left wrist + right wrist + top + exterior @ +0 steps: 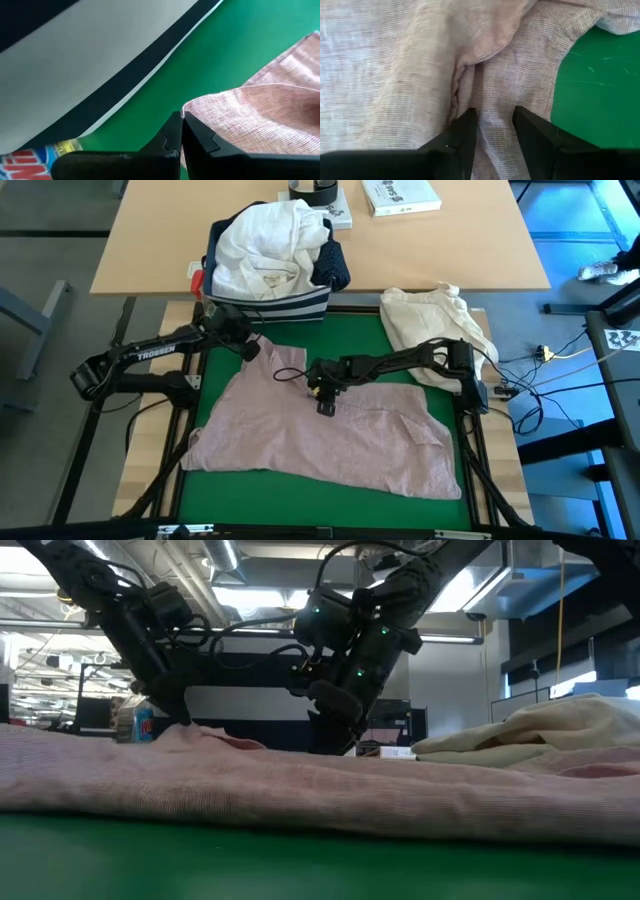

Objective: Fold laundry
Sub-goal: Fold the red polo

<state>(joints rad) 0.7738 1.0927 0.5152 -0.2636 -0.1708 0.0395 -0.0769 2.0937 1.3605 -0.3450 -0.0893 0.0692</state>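
A pale pink top lies spread, wrinkled, on the green mat. My left gripper is at the top's far left corner and is shut on it. My right gripper stands over the middle of the top, near its far edge, part open around a ridge of the cloth. In the low view the pink top stretches across the mat, with both arms coming down behind it. More laundry, white garments, is heaped in the bin beyond the mat. My left gripper pinches the pink top's far left corner at its fingertips, slanting down from the table's left. One layer or several, I cannot tell. The corner is raised a little off the mat while the cloth behind it lies slack. My right gripper has a raised fold of the pink top between its two fingers, which slant down from the right. A crease runs from the fold across the cloth. The rest of the top lies on the mat.
A navy white-striped bin stands at the mat's far left edge. A cream cloth bundle lies at the far right corner. A book and a tape roll sit on the wooden table beyond.
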